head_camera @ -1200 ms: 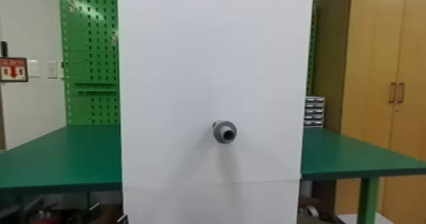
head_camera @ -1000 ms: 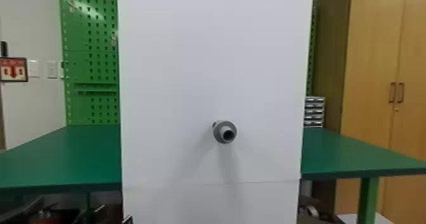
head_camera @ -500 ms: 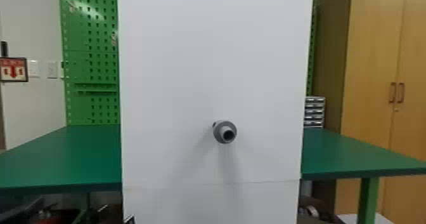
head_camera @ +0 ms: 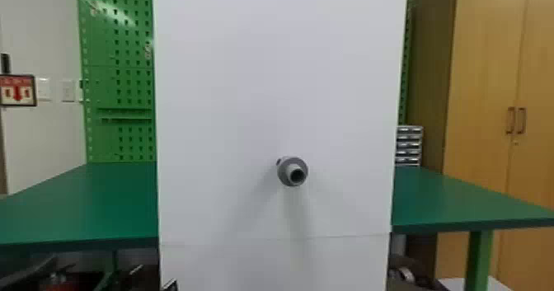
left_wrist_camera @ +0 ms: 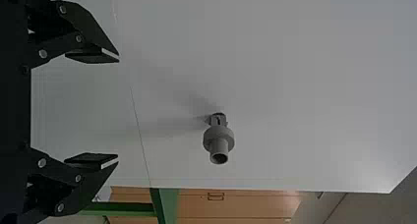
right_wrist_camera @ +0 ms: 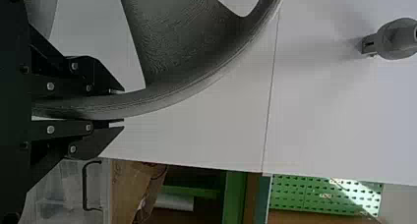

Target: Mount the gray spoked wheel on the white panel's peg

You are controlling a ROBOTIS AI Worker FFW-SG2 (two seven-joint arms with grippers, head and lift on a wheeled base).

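Observation:
From the white panel a gray peg sticks out toward the head camera. The left wrist view has my left gripper standing open, nothing between its fingers, with the peg apart from it on the panel. In the right wrist view my right gripper is closed on the rim of the gray spoked wheel. One broad spoke and part of the curved rim show there. The peg stands apart from the wheel.
Green tabletops flank the panel on both sides. Behind are a green pegboard, a small drawer unit and a wooden cabinet. Under the left tabletop lie dark items.
In the head view, the dark shapes low at the left edge have shifted slightly. The panel and peg have stayed put.

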